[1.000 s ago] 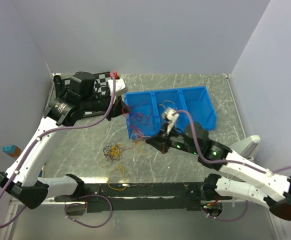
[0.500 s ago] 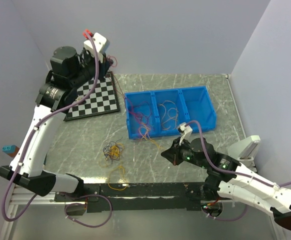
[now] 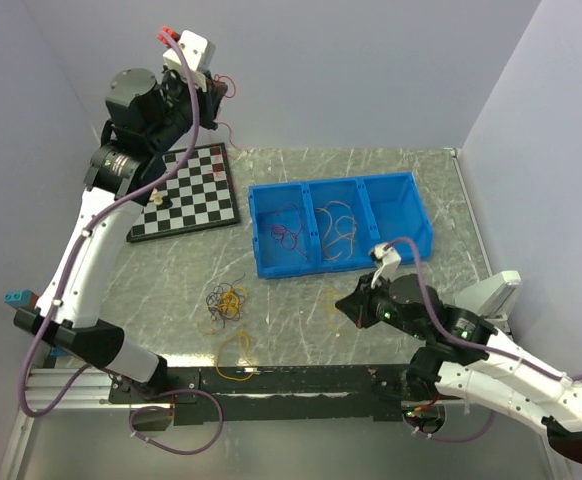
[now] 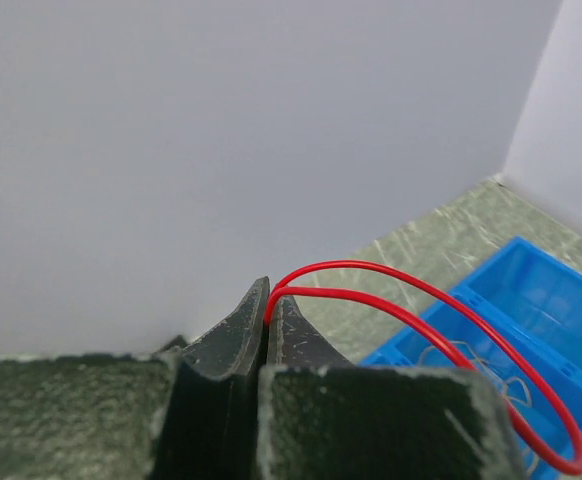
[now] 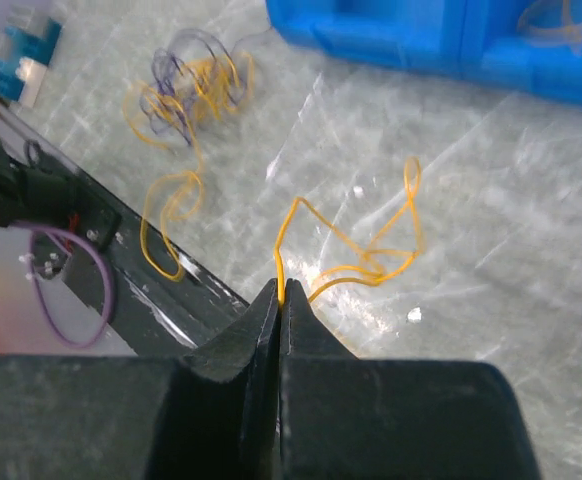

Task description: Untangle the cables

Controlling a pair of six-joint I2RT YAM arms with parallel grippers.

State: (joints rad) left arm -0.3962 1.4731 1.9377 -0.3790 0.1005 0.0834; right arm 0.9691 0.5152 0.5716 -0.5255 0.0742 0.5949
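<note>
My left gripper (image 3: pixel 217 92) is raised high by the back wall, shut on a thin red cable (image 3: pixel 230 80). In the left wrist view the jaws (image 4: pixel 269 297) pinch the red loop (image 4: pixel 421 300), which arcs to the right. My right gripper (image 3: pixel 343 306) is low over the table in front of the blue bin, shut on a yellow-orange cable (image 5: pixel 371 262) at its fingertips (image 5: pixel 280 292). A tangle of purple and yellow cables (image 3: pixel 225 299) lies on the table left of it and also shows in the right wrist view (image 5: pixel 186 85). More strands lie in the bin.
A blue three-compartment bin (image 3: pixel 413 192) stands at centre right. A checkerboard (image 3: pixel 186 190) lies at back left. A loose yellow loop (image 3: pixel 233 346) lies by the black front rail (image 3: pixel 291 378). A small blue-and-orange block (image 3: pixel 16 298) sits at the left edge, a white object (image 3: pixel 491 292) at the right.
My left gripper rose from the bin to the back wall, lifting the red cable. My right gripper drew back from the bin, pulling the yellow-orange cable onto the table.
</note>
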